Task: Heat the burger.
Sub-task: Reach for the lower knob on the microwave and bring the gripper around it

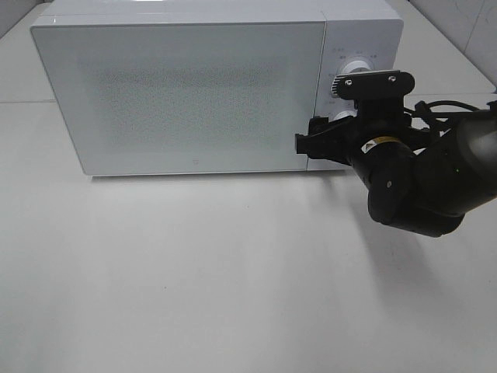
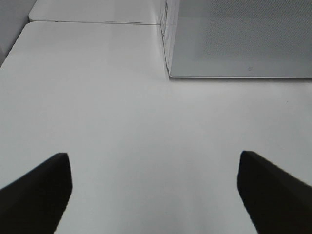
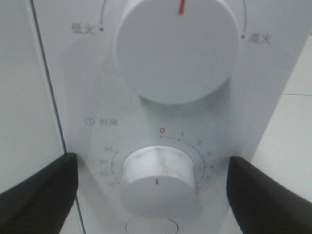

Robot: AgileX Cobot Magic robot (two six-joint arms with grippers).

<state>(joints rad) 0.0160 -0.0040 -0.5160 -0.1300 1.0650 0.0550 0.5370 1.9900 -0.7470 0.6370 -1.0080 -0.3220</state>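
- The left claw [image 2: 152, 157] hangs low over the white tabletop [image 1: 233, 272], with its two dark fingers [image 2: 41, 190] wide apart and nothing between them. It does not show in the high view.
- In the left wrist view the front lower corner of the microwave [image 1: 194, 9] stands ahead of this claw, well apart from it.
- The microwave is white and stands at the back of the tabletop. Its door [image 1: 186, 93] is shut and fills most of the front.
- The door window is grey and finely dotted, and I cannot see through it.
- The burger shows in no view, so I cannot tell where it is or how it looks.
- Right of the door is the narrow control panel [image 3: 73, 87] with two round white knobs, one above the other.
- The upper knob [image 3: 175, 48] has a red mark pointing up.
- The lower knob [image 3: 158, 178] has a ring of numbers around it, and its small red mark is on the side of the red 0.
- The right claw [image 1: 307, 141] is at the panel, carried by a black arm [image 1: 419, 183] that comes from the right.
- In the right wrist view its jaws stand apart, one finger [image 3: 41, 192] on each side of the lower knob, and neither finger touches it.
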